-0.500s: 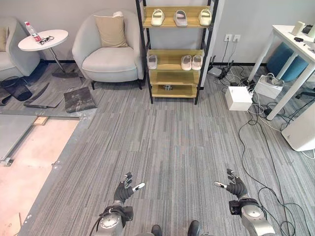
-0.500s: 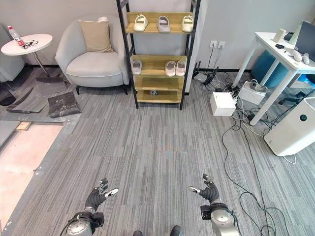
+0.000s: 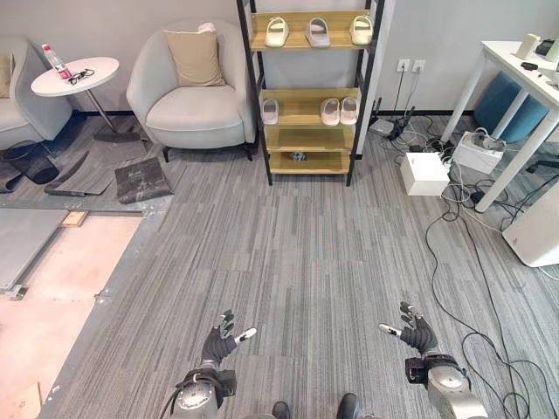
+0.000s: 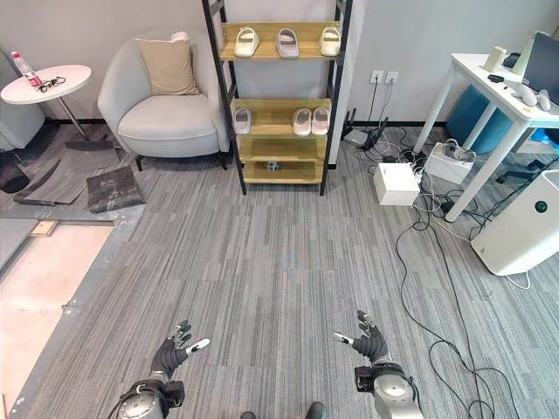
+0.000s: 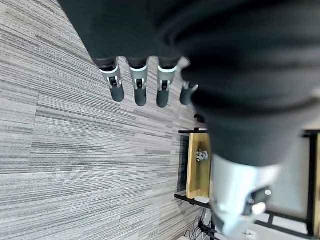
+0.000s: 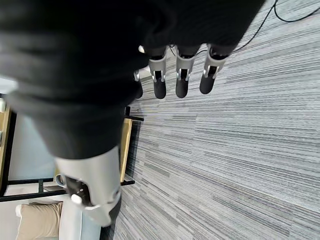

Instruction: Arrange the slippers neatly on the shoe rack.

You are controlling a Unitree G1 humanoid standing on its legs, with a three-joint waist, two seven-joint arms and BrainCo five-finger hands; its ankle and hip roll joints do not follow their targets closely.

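Nothing but the camera shifts; left robot hand [image 3: 220, 340] and right robot hand [image 3: 416, 333] hang released and empty. Pale slippers [image 3: 314, 30] sit along the black-framed wooden shoe rack's [image 3: 306, 92] shelves, well apart from both; floor cables [image 3: 454, 253] could snag the approach.

You have the shoe rack [image 3: 312, 92] against the far wall, well apart from both hands. Three slippers [image 3: 315, 31] sit on its top shelf, three on the middle shelf. Your left hand [image 3: 220, 341] and right hand [image 3: 416, 333] hover low over the grey carpet [image 3: 297, 253], fingers spread, empty. An armchair [image 3: 189, 100] stands just beside the rack.
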